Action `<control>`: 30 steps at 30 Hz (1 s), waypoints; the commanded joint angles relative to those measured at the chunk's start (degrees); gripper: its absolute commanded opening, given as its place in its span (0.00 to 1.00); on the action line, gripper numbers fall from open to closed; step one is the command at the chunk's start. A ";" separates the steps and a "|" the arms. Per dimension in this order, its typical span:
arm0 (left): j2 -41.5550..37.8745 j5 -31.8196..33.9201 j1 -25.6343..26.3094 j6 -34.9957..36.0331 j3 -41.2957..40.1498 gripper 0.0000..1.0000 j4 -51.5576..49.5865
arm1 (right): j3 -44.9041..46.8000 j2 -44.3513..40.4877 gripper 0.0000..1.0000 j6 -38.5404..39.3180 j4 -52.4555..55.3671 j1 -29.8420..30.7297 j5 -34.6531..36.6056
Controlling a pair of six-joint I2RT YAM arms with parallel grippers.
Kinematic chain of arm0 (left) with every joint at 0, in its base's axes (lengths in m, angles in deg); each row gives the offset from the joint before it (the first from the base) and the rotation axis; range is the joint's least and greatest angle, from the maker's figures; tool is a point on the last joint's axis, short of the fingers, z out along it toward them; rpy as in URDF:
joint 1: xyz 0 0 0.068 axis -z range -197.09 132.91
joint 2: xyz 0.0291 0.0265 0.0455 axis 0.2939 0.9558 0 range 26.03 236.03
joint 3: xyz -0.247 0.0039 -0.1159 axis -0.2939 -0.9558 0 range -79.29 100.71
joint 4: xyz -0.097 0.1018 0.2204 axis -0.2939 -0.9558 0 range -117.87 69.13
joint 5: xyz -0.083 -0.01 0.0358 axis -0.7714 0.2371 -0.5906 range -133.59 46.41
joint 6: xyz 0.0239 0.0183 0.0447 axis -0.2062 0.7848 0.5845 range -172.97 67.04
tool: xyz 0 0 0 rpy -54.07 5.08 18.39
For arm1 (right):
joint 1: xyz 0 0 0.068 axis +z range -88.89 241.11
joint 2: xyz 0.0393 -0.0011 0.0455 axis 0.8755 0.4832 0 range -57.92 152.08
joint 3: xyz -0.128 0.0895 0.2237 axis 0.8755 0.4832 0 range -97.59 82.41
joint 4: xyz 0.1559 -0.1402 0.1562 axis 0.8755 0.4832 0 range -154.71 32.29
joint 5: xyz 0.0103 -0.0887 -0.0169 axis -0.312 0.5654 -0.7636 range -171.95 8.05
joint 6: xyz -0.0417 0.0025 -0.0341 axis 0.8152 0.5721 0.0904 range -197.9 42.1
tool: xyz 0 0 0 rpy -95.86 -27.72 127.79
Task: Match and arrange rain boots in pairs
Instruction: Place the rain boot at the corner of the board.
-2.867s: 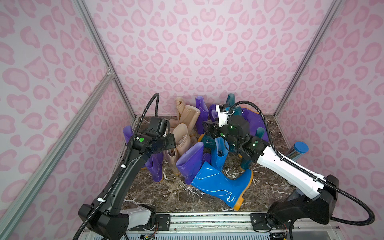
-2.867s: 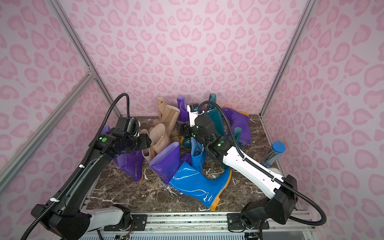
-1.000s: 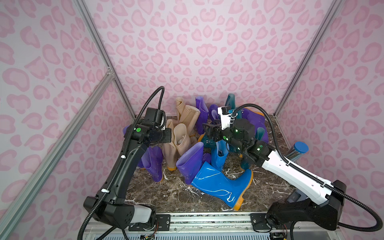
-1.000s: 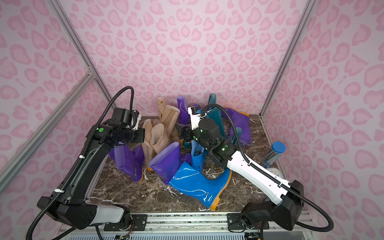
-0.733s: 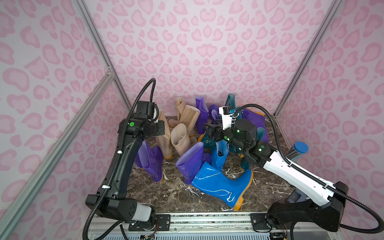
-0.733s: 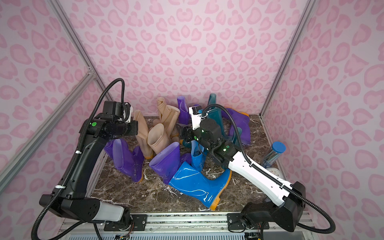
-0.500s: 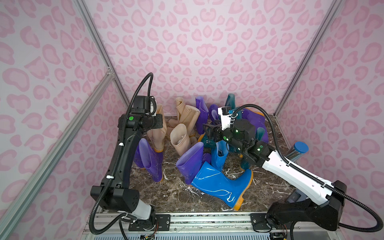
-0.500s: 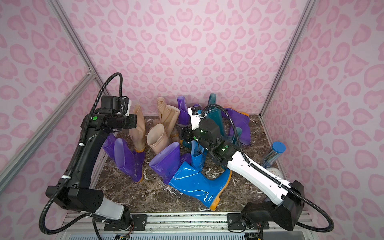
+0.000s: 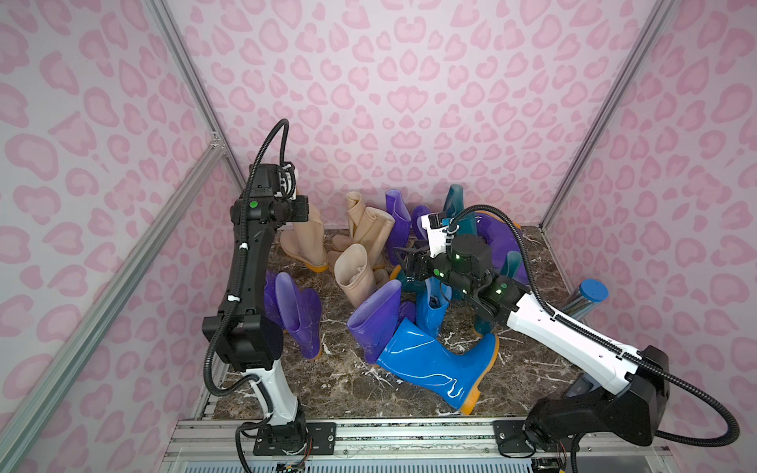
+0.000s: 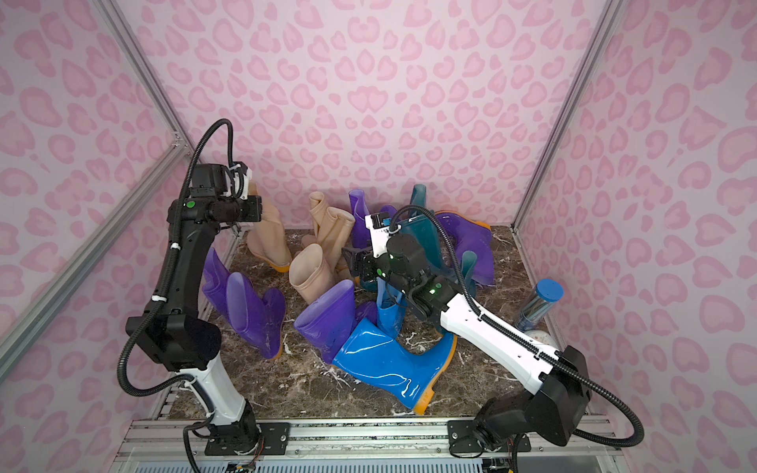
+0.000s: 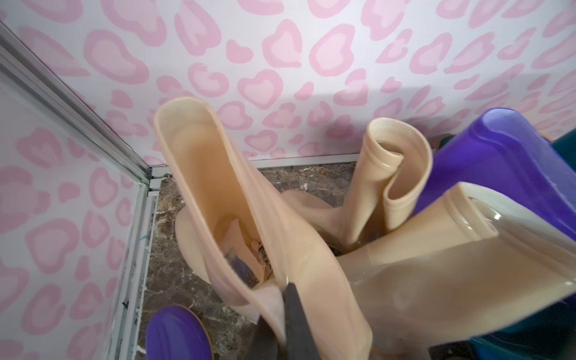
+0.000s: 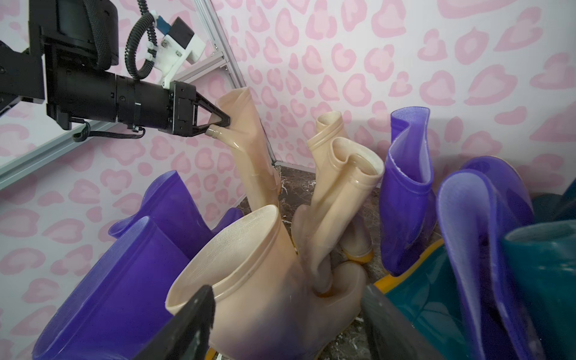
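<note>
The left tool (image 12: 222, 123) gripped the top rim of a beige rain boot (image 12: 251, 149). The right tool (image 9: 406, 262) hung with jaws spread, just beside another beige boot (image 9: 355, 274).

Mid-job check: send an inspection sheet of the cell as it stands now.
Surface: dark marble surface, bare in front, boots crowded toward the back.
Job's things: beige boot upright near the back left corner; other beige boots mid-back; purple boots together at left; bright blue boot on its side in front; teal boots at back right.
Clutter: shiny cylinder with blue cap by the right wall.
Grippers: left gripper shut on the beige boot's top edge; right gripper open, empty, over the pile.
Cables: black hoses arch over both arms; no snag seen.
Surroundings: pink heart-print walls, aluminium frame posts.
</note>
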 commanded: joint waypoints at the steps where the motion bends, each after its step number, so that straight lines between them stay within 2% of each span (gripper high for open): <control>1: 2.42 -1.21 -1.94 4.22 3.66 0.02 4.24 | -0.09 0.83 0.76 -0.76 -1.85 -0.85 -2.22; 7: 6.72 -4.17 -6.49 10.39 7.10 0.02 3.17 | 0.21 1.40 0.76 -3.46 -1.84 -3.06 -4.41; 9: 7.24 -4.85 -8.04 12.21 5.79 0.02 4.30 | 0.76 1.23 0.76 -3.79 -2.23 -3.25 -4.67; 16: 8.44 -11.92 -14.07 9.27 1.83 0.02 6.50 | -1.13 2.87 0.75 -1.95 1.06 -3.25 -3.67; 19: 8.12 -12.97 -15.59 8.63 -1.43 0.02 7.17 | -1.12 3.16 0.75 -1.90 1.06 -3.41 -3.91; 23: 5.75 -11.13 -16.59 8.39 -7.08 0.04 9.64 | -2.05 4.05 0.75 -1.59 1.88 -3.43 -4.01; 25: 4.65 -11.30 -17.14 7.75 -9.16 0.10 10.44 | -2.67 4.42 0.75 -1.44 2.36 -3.51 -4.00; 27: 3.47 -10.50 -17.34 6.34 -11.21 0.38 11.43 | -2.83 4.63 0.75 -1.33 2.28 -3.48 -3.84; 29: 1.91 -11.04 -17.34 4.32 -12.04 0.53 11.85 | -3.47 4.66 0.76 -1.17 2.70 -3.51 -4.08; 30: 1.31 -11.91 -17.34 3.43 -11.76 0.53 11.80 | -3.52 4.63 0.77 -0.75 2.69 -3.47 -4.26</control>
